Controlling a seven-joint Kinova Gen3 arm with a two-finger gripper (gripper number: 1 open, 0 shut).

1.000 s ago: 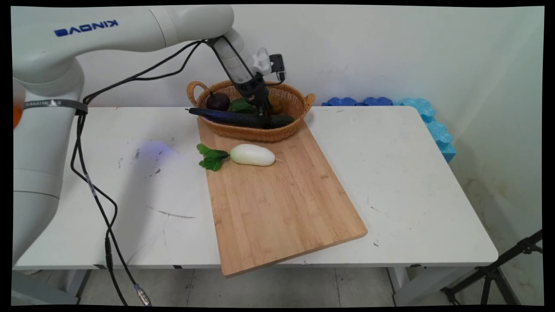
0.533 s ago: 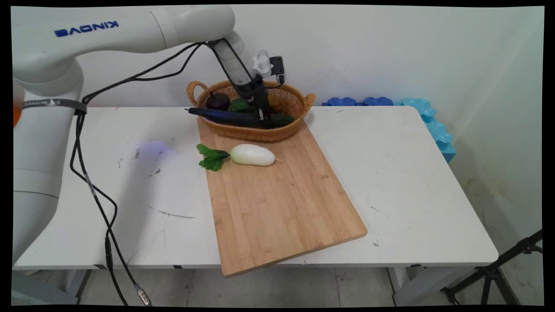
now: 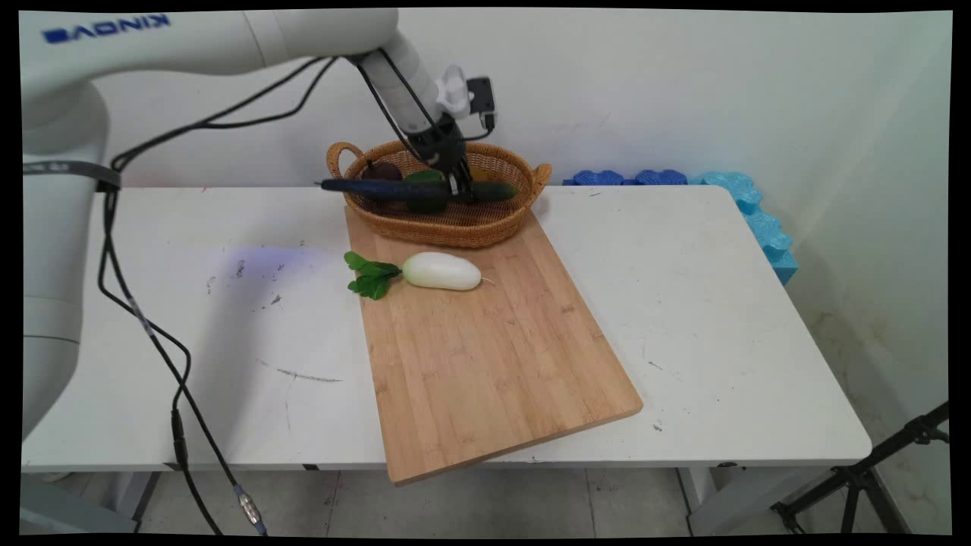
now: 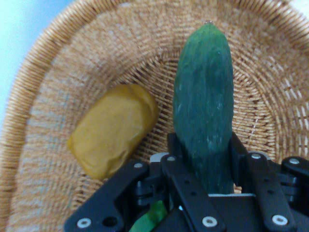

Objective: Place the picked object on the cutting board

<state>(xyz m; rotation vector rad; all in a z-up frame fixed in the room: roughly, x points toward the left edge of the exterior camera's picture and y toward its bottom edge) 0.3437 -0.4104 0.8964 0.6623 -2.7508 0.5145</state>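
Note:
My gripper (image 3: pixel 464 191) is shut on a long dark green cucumber (image 3: pixel 394 186) and holds it level just above the wicker basket (image 3: pixel 455 233). The hand view shows the cucumber (image 4: pixel 205 82) clamped between the two fingers of the gripper (image 4: pixel 205 147), its tip pointing away over the basket's woven floor (image 4: pixel 72 72). A yellow potato-like lump (image 4: pixel 113 128) lies in the basket beside it. Also in the basket are a dark purple round fruit (image 3: pixel 377 171) and a green vegetable (image 3: pixel 425 199), both partly hidden by the cucumber.
A wooden cutting board (image 3: pixel 493 356) runs from the basket to the table's near edge. A white radish (image 3: pixel 441 271) with green leaves (image 3: pixel 369 274) lies on its far left part. Blue foam blocks (image 3: pixel 751 205) line the far right corner. A black tripod (image 3: pixel 872 478) stands by the table's right.
The gripper has risen a little with the cucumber, which was lying tilted on the basket and now hangs level above it. The green vegetable beneath it shows more.

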